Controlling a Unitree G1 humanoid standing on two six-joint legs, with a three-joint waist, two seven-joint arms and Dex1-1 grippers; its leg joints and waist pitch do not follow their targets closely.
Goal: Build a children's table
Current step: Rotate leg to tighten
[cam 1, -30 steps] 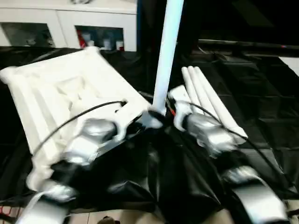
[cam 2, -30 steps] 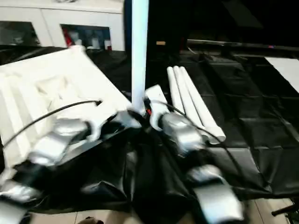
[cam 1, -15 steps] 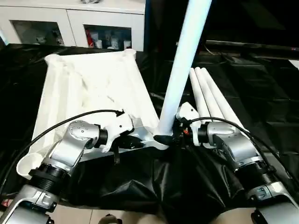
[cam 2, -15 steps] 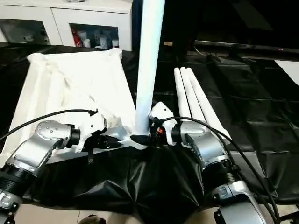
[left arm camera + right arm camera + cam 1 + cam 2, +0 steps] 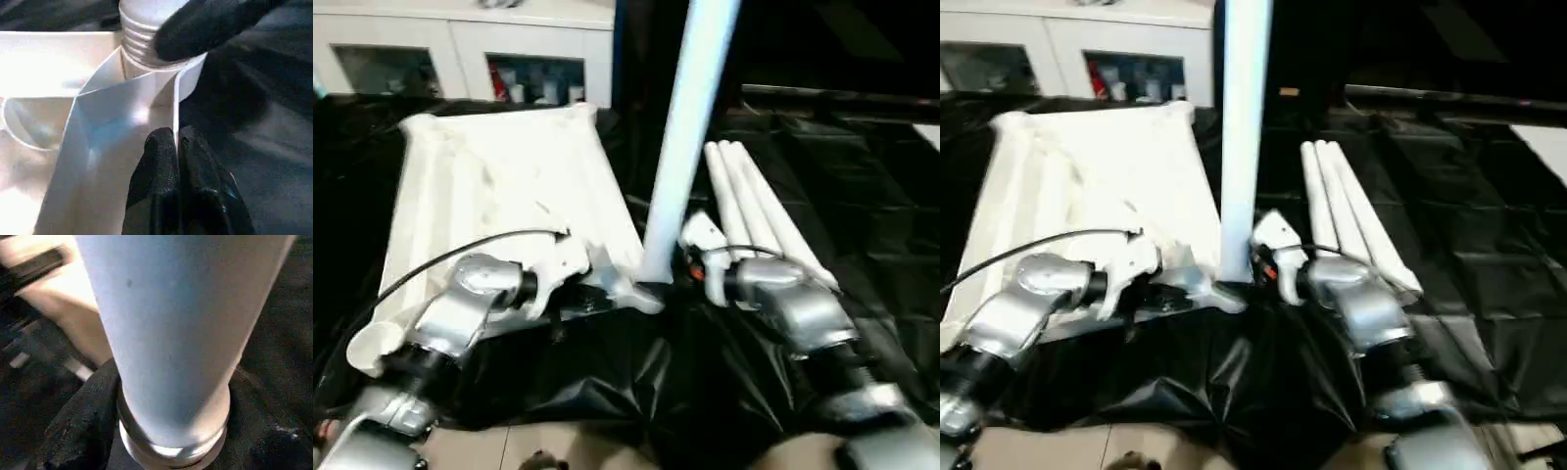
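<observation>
The white tabletop lies underside up on the black sheet, its ribs showing. One white leg stands upright at the tabletop's near right corner, its threaded end at the corner socket. My right gripper is shut around the base of this leg; one black finger wraps around it. My left gripper is shut on the thin rim wall of the tabletop just beside that corner. Three more legs lie side by side on the sheet to the right.
A white cabinet with glass doors stands behind the tabletop. The crumpled black sheet hangs over the front edge, with pale floor below. Black cables run along both forearms.
The camera has shifted and tilted. The upright leg leans a little less than half a second ago; both grippers keep their holds at the corner.
</observation>
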